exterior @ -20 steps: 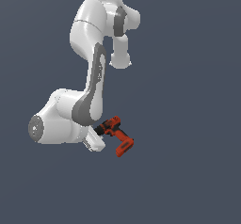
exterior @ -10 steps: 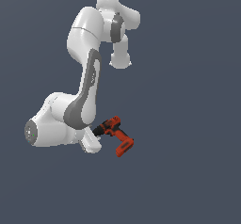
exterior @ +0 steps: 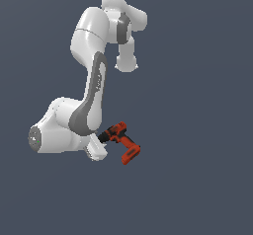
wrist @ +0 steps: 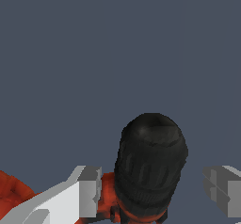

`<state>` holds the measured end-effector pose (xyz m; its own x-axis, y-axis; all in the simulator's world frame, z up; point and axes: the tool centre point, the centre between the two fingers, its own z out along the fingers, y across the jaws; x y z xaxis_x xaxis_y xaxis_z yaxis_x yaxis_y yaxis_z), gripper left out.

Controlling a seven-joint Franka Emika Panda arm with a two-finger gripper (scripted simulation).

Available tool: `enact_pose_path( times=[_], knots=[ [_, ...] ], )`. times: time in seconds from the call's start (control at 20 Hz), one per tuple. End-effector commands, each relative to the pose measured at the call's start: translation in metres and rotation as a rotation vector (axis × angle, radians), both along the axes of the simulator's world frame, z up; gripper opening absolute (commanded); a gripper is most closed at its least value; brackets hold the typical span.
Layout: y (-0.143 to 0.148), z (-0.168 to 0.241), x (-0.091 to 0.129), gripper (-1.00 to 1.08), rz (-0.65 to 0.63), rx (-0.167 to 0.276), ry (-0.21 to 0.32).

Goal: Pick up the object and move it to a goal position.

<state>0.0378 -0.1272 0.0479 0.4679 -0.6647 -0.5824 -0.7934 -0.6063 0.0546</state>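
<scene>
item: red-orange drill [exterior: 122,141], black chuck sitting between pincer [wrist: 153,190] fingers standing apart, arm having lowered since earlier, grasp pending.

The drill [exterior: 121,141] lies between the end effector [wrist: 153,190] fingers, chuck toward the wrist.

arm [exterior: 91,96] shifted slightly toward the exterior view's left

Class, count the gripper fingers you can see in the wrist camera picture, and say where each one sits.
2. One of the fingers sits beside the drill, at its chuck; the other stands apart on the opposite side.
</scene>
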Motion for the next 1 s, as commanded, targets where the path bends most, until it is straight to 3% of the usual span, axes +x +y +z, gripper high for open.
enact_pose_path(
  times=[0.0, 0.45, 0.5, 0.95],
  knots=[
    [0.003, -0.005, -0.003, 0.68, 0.000, 0.000, 0.001],
    [0.010, -0.019, -0.009, 0.68, -0.002, 0.001, 0.002],
    [0.010, -0.019, -0.009, -1.00, -0.002, 0.001, 0.002],
    [0.010, -0.019, -0.009, -1.00, -0.002, 0.001, 0.002]
  ],
)
